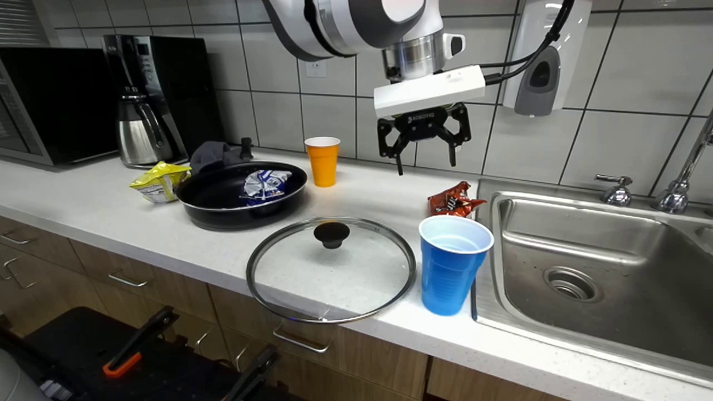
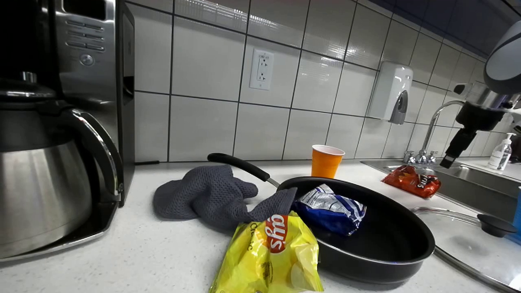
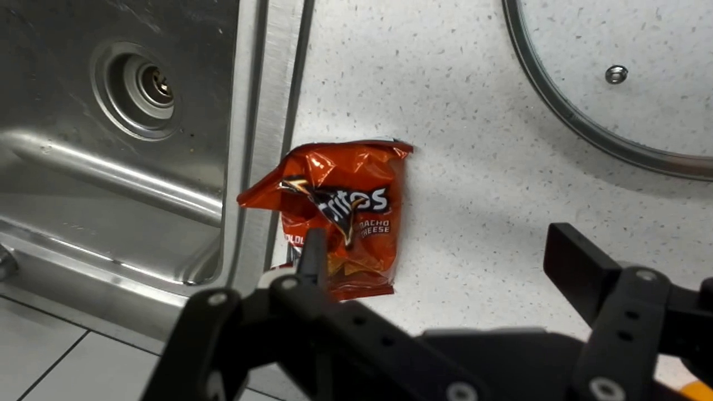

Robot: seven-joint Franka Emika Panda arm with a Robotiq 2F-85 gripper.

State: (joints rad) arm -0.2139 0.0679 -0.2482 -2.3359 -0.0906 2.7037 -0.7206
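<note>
The black Robotiq hand (image 3: 437,242) is held spread above the tabletop (image 3: 457,111).
Beneath it, a Doritos Nacho Cheese bag (image 3: 356,223) is seen beside the steel sink (image 3: 278,72), one corner extended over its rim.

In an exterior view, the camera is placed before and above the glass lid (image 1: 334,273), looking obliquely down to the tiled wall (image 1: 334,120) behind it. In an exterior view, a low camera has the black pan (image 2: 392,228) quite near, before the lid, and faces the same wall at an angle. The wrist view looks almost vertically down, beside the lid, from rather near. All three views share the lid, the red chip bag (image 3: 362,206) and the sink (image 3: 273,89); both exterior views share also the pan.
</note>
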